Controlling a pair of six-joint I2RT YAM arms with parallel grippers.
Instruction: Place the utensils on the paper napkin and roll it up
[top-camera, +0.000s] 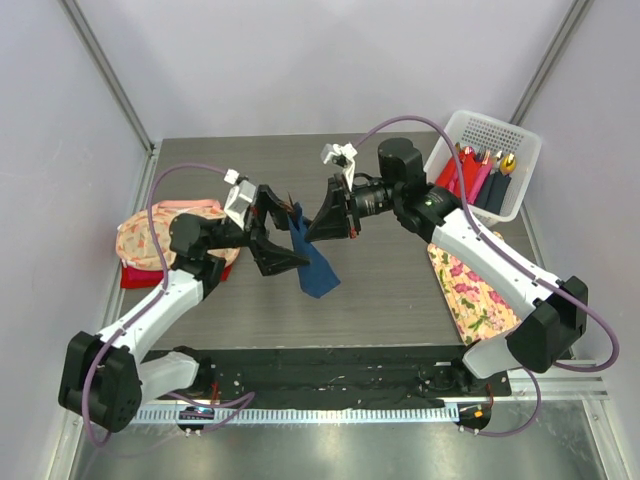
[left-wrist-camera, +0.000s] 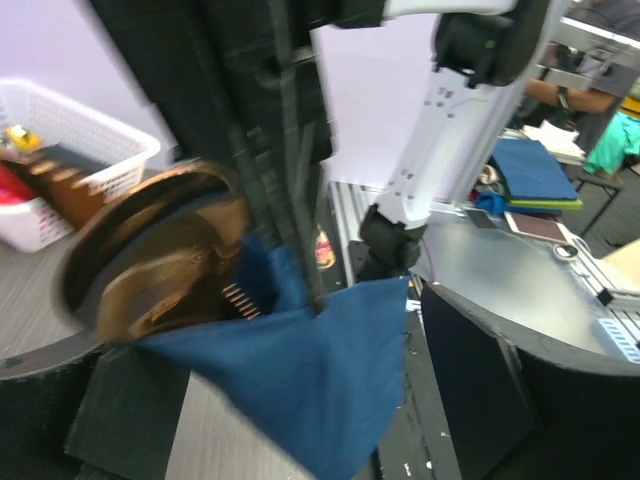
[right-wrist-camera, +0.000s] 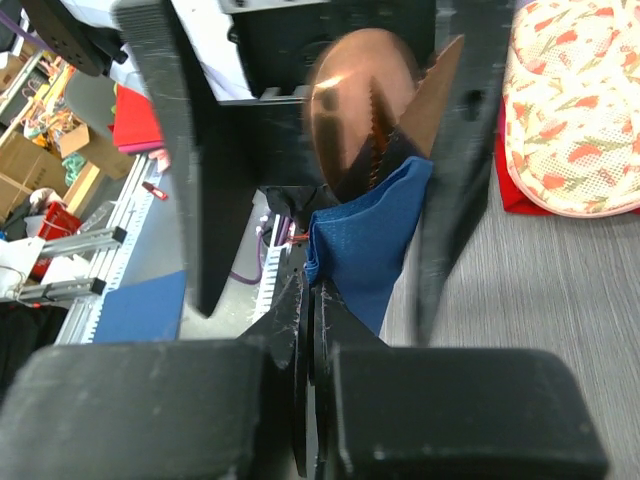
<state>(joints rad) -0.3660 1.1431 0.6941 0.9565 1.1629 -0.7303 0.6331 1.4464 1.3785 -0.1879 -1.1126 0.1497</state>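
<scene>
Two jaw pairs: right jaws pinch the paper napkin (top-camera: 318, 272) around the utensils (right-wrist-camera: 355, 95), left jaws spread.

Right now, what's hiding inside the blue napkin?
Copper-brown utensils poke out of one end of the paper napkin: a shiny spoon bowl, a saw-toothed edge and a pointed tip. Their handles are wrapped in the blue folds, so I can't count them for sure.

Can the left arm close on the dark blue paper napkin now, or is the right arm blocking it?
Probably yes. The left end effector, fingers open, straddles the dark blue paper napkin and copper-brown metal utensils; the right end effector seems to pinch only one napkin edge.
</scene>
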